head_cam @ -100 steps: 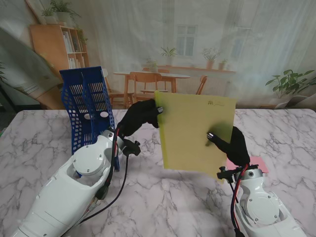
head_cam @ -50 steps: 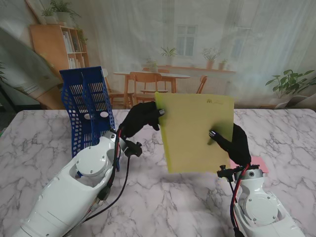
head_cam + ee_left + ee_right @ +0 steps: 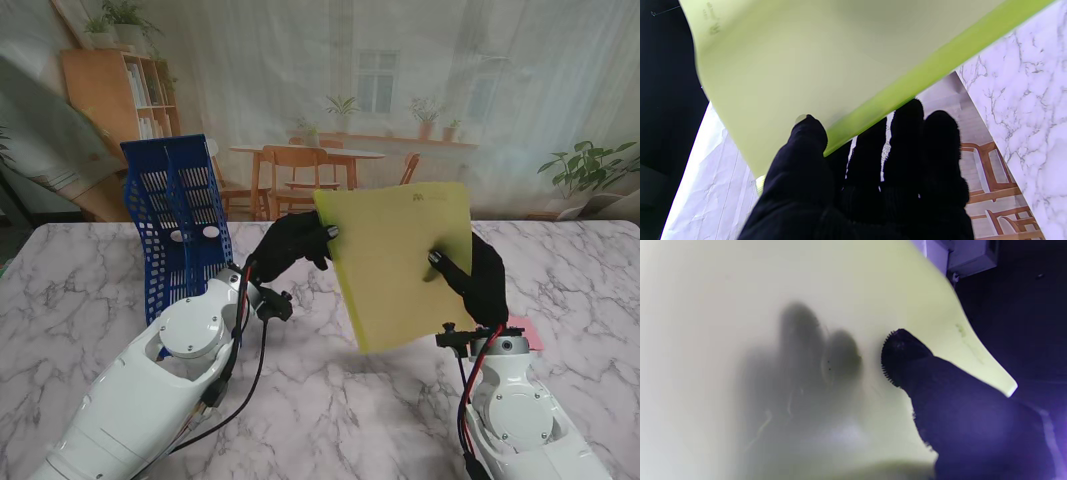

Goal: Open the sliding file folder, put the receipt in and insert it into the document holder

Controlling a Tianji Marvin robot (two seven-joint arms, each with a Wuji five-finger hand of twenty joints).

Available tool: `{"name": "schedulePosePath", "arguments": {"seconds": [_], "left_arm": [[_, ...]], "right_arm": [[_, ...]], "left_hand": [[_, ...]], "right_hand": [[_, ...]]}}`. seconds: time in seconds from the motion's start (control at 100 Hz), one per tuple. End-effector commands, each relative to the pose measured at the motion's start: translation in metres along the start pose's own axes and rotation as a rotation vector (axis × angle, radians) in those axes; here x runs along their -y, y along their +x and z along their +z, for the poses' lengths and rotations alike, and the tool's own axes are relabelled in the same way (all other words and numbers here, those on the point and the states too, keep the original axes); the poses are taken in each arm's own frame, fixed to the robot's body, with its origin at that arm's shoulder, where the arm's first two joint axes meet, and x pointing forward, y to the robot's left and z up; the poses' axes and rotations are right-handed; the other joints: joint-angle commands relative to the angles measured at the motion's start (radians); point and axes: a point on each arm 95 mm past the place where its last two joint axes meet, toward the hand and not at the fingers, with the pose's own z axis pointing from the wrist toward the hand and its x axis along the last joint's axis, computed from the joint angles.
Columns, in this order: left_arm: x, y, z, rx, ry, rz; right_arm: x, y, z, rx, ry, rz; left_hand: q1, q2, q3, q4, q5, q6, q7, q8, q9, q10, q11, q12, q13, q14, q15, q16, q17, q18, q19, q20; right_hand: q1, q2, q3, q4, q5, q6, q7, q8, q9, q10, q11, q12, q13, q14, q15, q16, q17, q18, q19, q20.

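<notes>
A yellow-green file folder [image 3: 398, 262] is held upright in the air over the middle of the table, tilted a little. My left hand [image 3: 290, 245], in a black glove, pinches its upper left corner, thumb on the near face [image 3: 806, 133]. My right hand [image 3: 478, 283] grips its right edge, thumb on the near face and the other fingers behind the translucent sheet [image 3: 813, 350]. The blue mesh document holder [image 3: 178, 222] stands upright at the left, farther from me. A pink receipt [image 3: 525, 331] lies on the table, partly hidden by my right hand.
The marble table [image 3: 80, 290] spreads out on both sides. A printed backdrop of a room stands behind its far edge.
My right hand has risen a little and my left has sunk a little, tilting the folder, its lower edge swinging right. The holder and receipt have not moved.
</notes>
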Motion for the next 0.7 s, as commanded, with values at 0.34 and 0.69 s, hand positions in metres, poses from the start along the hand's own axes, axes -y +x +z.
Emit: {"name": "schedulePosePath", "arguments": {"seconds": [0.34, 0.69], "left_arm": [[0.005, 0.000, -0.005, -0.019, 0.032, -0.001], [0.012, 0.010, -0.006, -0.053, 0.060, 0.022]], "right_arm": [[0.018, 0.022, 0.003, -0.022, 0.018, 0.015], [0.014, 0.013, -0.002, 0.030, 0.099, -0.093]], "left_hand": [[0.071, 0.015, 0.030, 0.024, 0.010, -0.024, -0.022, 0.010, -0.013, 0.001, -0.005, -0.010, 0.004, 0.019, 0.028, 0.008, -0.019, -0.034, 0.013, -0.007], [0.083, 0.018, 0.047, 0.027, 0.026, -0.033, 0.001, 0.024, 0.010, -0.008, 0.022, 0.004, 0.025, 0.015, 0.058, 0.021, 0.002, -0.039, 0.045, 0.005]], "right_hand": [[0.076, 0.078, 0.079, 0.029, 0.080, -0.181, 0.101, 0.060, 0.033, -0.024, 0.043, 0.020, 0.043, -0.017, 0.048, 0.020, 0.019, -0.038, 0.027, -0.005], [0.077, 0.088, 0.083, 0.031, 0.075, -0.189, 0.097, 0.075, 0.016, -0.028, 0.016, 0.004, 0.010, -0.007, 0.004, 0.005, -0.025, -0.020, 0.020, 0.001]]}}
